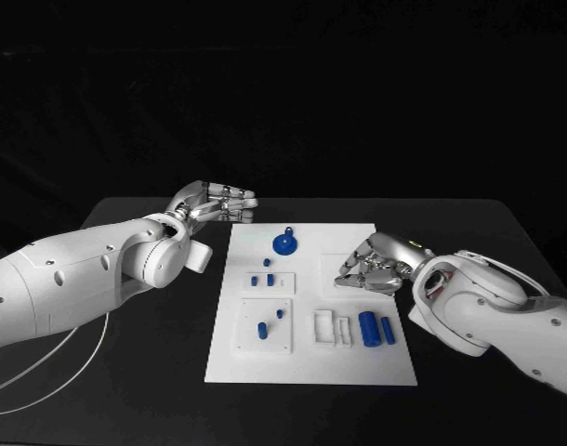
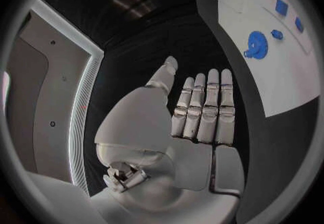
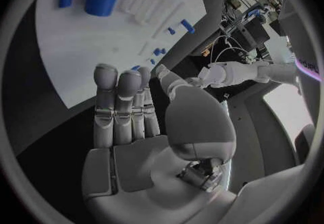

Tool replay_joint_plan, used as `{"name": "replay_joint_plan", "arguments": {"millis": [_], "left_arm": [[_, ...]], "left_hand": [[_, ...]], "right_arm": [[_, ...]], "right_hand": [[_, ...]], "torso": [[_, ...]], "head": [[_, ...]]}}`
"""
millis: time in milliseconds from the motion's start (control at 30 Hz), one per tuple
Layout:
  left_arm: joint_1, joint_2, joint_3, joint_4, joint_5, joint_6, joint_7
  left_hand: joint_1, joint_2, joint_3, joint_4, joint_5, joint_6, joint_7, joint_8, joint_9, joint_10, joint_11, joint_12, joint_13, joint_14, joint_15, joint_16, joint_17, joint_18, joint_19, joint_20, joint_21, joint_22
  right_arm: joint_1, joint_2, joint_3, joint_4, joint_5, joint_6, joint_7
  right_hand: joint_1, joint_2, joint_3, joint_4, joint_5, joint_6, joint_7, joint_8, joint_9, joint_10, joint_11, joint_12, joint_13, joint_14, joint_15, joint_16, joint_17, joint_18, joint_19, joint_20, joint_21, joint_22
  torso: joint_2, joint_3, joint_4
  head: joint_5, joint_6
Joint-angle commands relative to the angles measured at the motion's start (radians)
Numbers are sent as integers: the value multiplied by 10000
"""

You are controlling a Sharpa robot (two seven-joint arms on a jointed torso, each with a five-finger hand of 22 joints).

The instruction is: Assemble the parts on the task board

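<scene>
White flat task board (image 1: 313,367) carries small blue parts (image 1: 376,330). Beside it, left hand (image 1: 214,204) and right hand (image 1: 375,265) hold nothing, left fingers extended, right fingers curled.

Setting: a robotics lab or test cell. A black table (image 1: 163,372) under a dark backdrop carries a white task board (image 1: 313,367) with small blue parts (image 1: 285,243), as a bench fixture. The right wrist view shows cluttered racks of equipment and cables (image 3: 253,2) at the room's edge.
</scene>
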Motion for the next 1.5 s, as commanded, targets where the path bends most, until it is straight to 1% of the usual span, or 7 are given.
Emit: {"name": "replay_joint_plan", "arguments": {"millis": [33,167,233,533,800,1133,1500], "left_arm": [[-20,-24,6,77,222,493,672],[-55,-66,5,130,223,583,796],[-76,-104,5,173,227,590,852],[-119,-191,-2,236,243,604,868],[-130,-237,-24,248,245,667,807],[-133,-254,-50,287,261,754,870],[-134,-234,-65,302,270,701,944]], "left_hand": [[181,206,-866,231,220,-158,0,-9,0,82,-44,-21,2,-85,-7,-38,9,56,56,58,-14,-285],[191,268,-952,215,388,-125,44,-10,-1,137,-42,-23,2,-39,-25,-37,11,48,105,43,2,-464],[190,305,-1002,202,383,-88,76,-12,1,152,-18,-24,3,4,-39,-38,12,29,150,24,16,-592],[132,312,-1064,226,219,-83,130,-8,1,135,37,-21,4,68,-59,-33,15,14,221,2,42,-784],[23,248,-1112,324,136,-75,153,-9,1,136,45,-20,5,56,-53,-35,13,9,224,5,43,-832],[67,157,-1016,487,314,-65,219,-6,2,104,95,-20,5,44,-45,-35,13,12,243,11,63,-1007],[56,150,-1016,489,319,-51,232,-8,2,93,101,-17,5,42,-44,-32,16,16,250,13,71,-1057]], "right_arm": [[34,-243,14,20,1199,1546,-1157],[60,-540,23,-18,1919,2070,-2044],[67,-666,26,-9,2384,2315,-2534],[72,-789,27,231,2818,2710,-3431],[72,-837,27,347,2578,3034,-3663],[65,-691,25,292,2206,3654,-3743],[-23,-238,-12,83,1992,3678,-3738]], "right_hand": [[-265,-153,130,419,-25,-21,-31,-16,69,145,31,1292,1323,-51,-3,790,972,-136,525,-67,782,364],[109,-328,501,293,16,69,-47,-21,274,226,20,2569,2674,-166,3,1247,1666,-126,498,-53,1185,645],[-36,-396,636,249,49,-54,-31,-23,548,162,54,2712,3172,-186,36,1300,2037,-65,463,3,1364,852],[-441,-530,86,746,-8,-18,-44,-31,784,370,34,2704,3620,-90,27,1432,2595,-90,491,-6,1827,1221],[-808,-674,39,1330,-13,101,-90,-23,922,533,3,2535,3936,-18,1,1411,2970,-148,508,-40,2018,1482],[-945,-692,-358,1754,-17,-90,-39,-30,758,532,30,2385,4234,25,49,1243,3145,-157,515,-26,1943,1631],[-866,-832,-338,1577,-13,-244,16,-34,626,583,73,2275,4396,61,47,1169,3271,-151,536,1,1853,1726]], "torso": [[-16,42,-65],[-41,46,-87],[-48,52,-99],[-54,29,-77],[-59,0,-82],[-57,8,-92],[-50,2,-66]], "head": [[-62,3],[-69,-26],[-23,-28],[-31,-66],[-31,-109],[-15,-138],[-23,-163]]}}
